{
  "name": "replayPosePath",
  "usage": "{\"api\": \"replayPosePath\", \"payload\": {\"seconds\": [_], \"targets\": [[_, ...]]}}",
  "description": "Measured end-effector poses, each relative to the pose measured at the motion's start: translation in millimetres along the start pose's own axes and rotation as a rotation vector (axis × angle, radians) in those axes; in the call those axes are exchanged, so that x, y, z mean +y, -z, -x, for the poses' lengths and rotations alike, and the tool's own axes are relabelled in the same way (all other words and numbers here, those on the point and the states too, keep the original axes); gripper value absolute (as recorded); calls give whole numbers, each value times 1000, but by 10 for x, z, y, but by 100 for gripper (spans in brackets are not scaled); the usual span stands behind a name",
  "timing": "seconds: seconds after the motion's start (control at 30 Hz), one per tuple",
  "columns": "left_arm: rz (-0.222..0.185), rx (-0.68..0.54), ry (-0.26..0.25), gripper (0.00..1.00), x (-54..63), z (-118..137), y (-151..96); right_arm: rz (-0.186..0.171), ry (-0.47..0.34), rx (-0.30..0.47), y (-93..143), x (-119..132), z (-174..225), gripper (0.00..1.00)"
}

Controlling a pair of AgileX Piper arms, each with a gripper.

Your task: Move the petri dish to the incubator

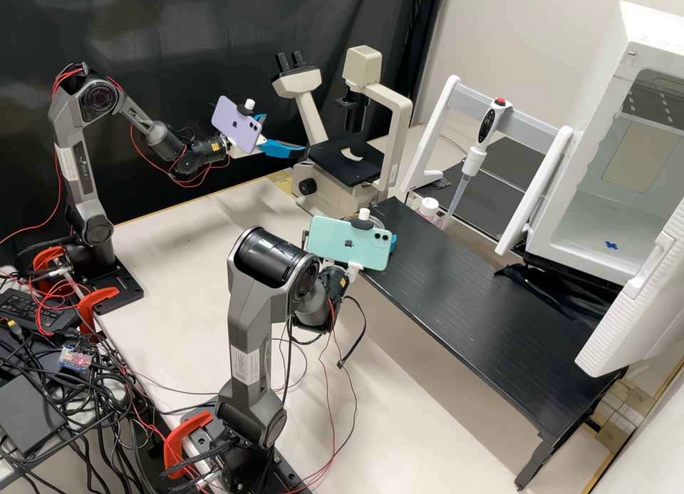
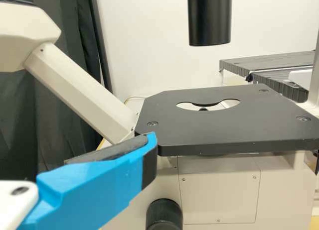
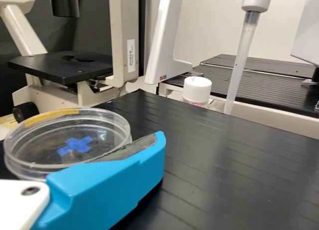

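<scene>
Right gripper [image 3: 134,163], open or closed I cannot tell; petri dish [image 3: 67,140], level, just beside it towards the microscope [image 1: 367,170], at the end of the black surface [image 3: 224,160]; left gripper [image 1: 284,133], open, farther off.

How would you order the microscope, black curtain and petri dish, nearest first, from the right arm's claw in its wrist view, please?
1. Petri dish, right beside it.
2. Microscope, beyond the bench's near platform.
3. Black curtain, behind the microscope.
</scene>
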Motion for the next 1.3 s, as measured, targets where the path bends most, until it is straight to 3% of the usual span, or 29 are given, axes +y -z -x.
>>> {"api": "replayPosePath", "payload": {"seconds": [0.27, 0.57, 0.9, 0.93, 1.23, 1.3], "targets": [[0, 0, 0, 100, 0, 0, 0, 0, -5, 1, -7, 20, -52, 0], [0, 0, 0, 100, 0, 0, 0, -47, -11, -15, -33, 78, -84, 0], [0, 0, 0, 100, 0, 0, 0, -72, -2, -18, -49, 100, -95, 0], [0, 0, 0, 100, 0, 0, 0, -72, -2, -19, -53, 103, -94, 100], [0, 0, 0, 100, 0, 0, 0, -58, 1, -26, -46, 123, -127, 100], [0, 0, 0, 100, 0, 0, 0, -30, 2, -26, -46, 123, -127, 100]]}}
